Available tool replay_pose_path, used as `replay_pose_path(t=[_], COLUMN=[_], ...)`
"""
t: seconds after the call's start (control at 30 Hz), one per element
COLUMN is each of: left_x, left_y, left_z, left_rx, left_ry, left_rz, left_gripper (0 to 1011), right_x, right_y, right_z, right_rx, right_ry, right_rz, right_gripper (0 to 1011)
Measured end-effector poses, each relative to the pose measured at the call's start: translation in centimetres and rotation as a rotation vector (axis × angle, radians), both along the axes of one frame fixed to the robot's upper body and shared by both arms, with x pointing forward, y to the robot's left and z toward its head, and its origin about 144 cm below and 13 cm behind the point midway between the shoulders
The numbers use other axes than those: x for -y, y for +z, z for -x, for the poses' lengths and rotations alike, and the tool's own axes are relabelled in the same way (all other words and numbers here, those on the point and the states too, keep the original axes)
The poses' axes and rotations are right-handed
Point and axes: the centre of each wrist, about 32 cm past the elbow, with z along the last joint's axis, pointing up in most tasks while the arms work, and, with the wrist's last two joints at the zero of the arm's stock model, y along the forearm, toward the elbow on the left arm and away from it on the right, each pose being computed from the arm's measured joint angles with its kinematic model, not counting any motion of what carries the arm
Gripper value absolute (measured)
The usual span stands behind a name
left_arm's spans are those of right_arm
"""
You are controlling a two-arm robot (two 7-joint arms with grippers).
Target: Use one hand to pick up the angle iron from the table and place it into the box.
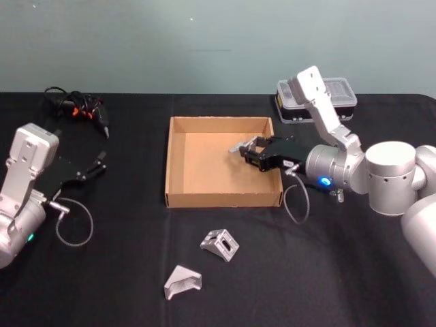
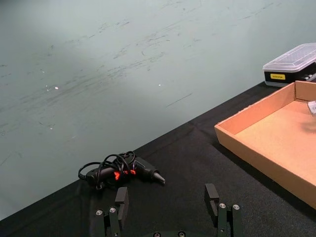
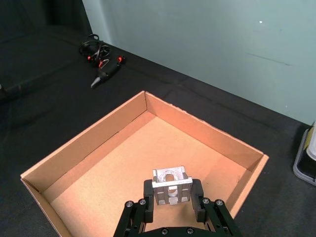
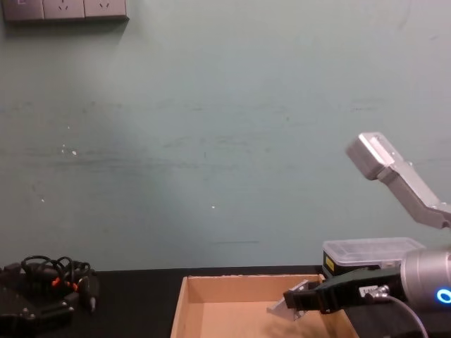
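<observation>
My right gripper (image 1: 251, 151) hangs over the right half of the tan cardboard box (image 1: 221, 199), shut on a silver angle iron (image 1: 238, 146). In the right wrist view the angle iron (image 3: 171, 183) sits clamped between the black fingers (image 3: 148, 192), above the box floor (image 3: 133, 158). From the chest, the held angle iron (image 4: 287, 304) is just below the far box rim (image 4: 232, 279). Two more angle irons (image 1: 219, 244) (image 1: 182, 282) lie on the black table (image 1: 122, 286) in front of the box. My left gripper (image 1: 97, 164) is parked open at the left.
A black case with a clear lid (image 1: 337, 95) stands behind the right arm. A bundle of black cable with a tool (image 1: 78, 107) lies at the back left, and the left wrist view shows that bundle (image 2: 118, 170) beyond the open left gripper (image 2: 167, 200).
</observation>
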Motion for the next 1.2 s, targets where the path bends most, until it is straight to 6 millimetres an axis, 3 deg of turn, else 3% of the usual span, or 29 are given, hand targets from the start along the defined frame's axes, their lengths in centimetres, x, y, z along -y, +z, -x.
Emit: replay_pose_path(t=[0.67, 1.2], left_x=[0.00, 0.00], left_y=[0.00, 0.00], left_z=[0.00, 0.00], left_rx=[0.000, 0.000], left_ry=[0.000, 0.000], left_rz=[0.000, 0.000], left_gripper=[1011, 1011], right_x=[-0.43, -0.41], right_y=[-0.67, -0.62], right_z=[-0.31, -0.27], right_rx=[-0.012, -0.011], right_ry=[0.001, 0.001], right_rz=[0.003, 0.002], right_gripper=[457, 918])
